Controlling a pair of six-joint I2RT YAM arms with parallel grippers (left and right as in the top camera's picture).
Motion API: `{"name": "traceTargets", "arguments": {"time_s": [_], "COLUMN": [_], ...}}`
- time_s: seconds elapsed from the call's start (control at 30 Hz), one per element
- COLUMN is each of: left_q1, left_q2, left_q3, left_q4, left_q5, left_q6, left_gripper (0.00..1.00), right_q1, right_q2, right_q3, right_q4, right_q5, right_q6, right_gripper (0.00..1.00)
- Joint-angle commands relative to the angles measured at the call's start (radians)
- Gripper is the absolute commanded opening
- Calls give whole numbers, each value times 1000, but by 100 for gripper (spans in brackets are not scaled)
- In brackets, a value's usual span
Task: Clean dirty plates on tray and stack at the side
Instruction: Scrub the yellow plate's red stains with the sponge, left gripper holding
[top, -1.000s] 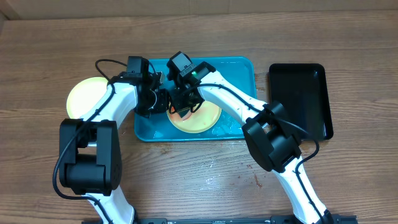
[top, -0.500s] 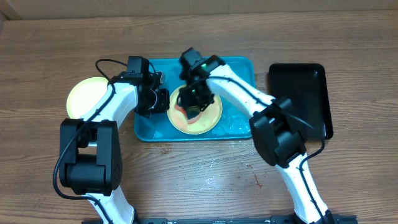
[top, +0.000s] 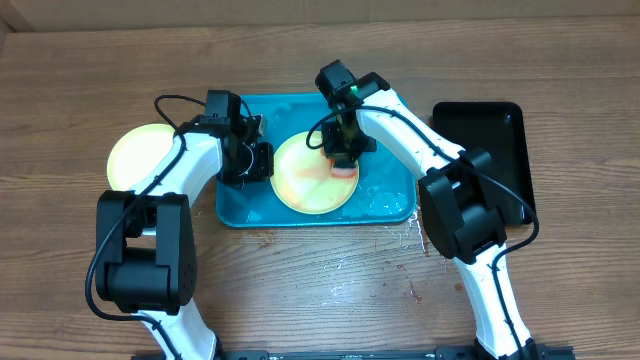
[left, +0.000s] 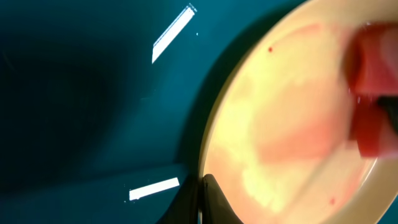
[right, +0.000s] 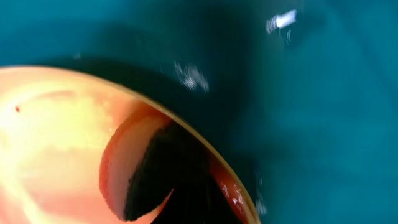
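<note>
— Wooden desk (top: 300, 300) is seen from above, with the turquoise tray (top: 390, 108) at its middle. Which step is judged to be in hand?
— Scrubbing. A smeared plate (top: 300, 185) lies inside the tray, with red sauce spread thinly across it. The left gripper (top: 262, 162) has its fingers clenched at the plate's left rim, apparently pinching it steady. The right gripper (top: 343, 160) has its fingers clamped on a reddish sponge (top: 343, 172), which is pressed onto the plate's right edge.
— What is already set aside?
— One clean-looking yellow plate (top: 138, 155) is found on the desk just left of the tray. A third plate cannot be seen.
— What is called for next?
— Passes of the sponge across the pink film are likely needed, with the rim held firm. The plate would then be lifted out and stacked on the yellow one.
</note>
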Motion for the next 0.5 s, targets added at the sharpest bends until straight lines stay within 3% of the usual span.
{"name": "traceTargets", "arguments": {"time_s": [0.0, 0.2, 0.47], "left_q1": [19, 19, 19], "left_q2": [-35, -35, -35], "left_q3": [23, 23, 23], "left_q4": [-7, -7, -8], "left_q5": [-11, -10, -10], "left_q6": [11, -9, -15], "left_gripper": [4, 4, 4], "right_q1": [5, 63, 106], "right_q2": [-4, -4, -4], "right_q3": [7, 6, 6], "right_q4": [50, 85, -6], "right_q5": [36, -256, -392], "right_q6": [-90, -199, -200], "right_gripper": [4, 4, 4]}}
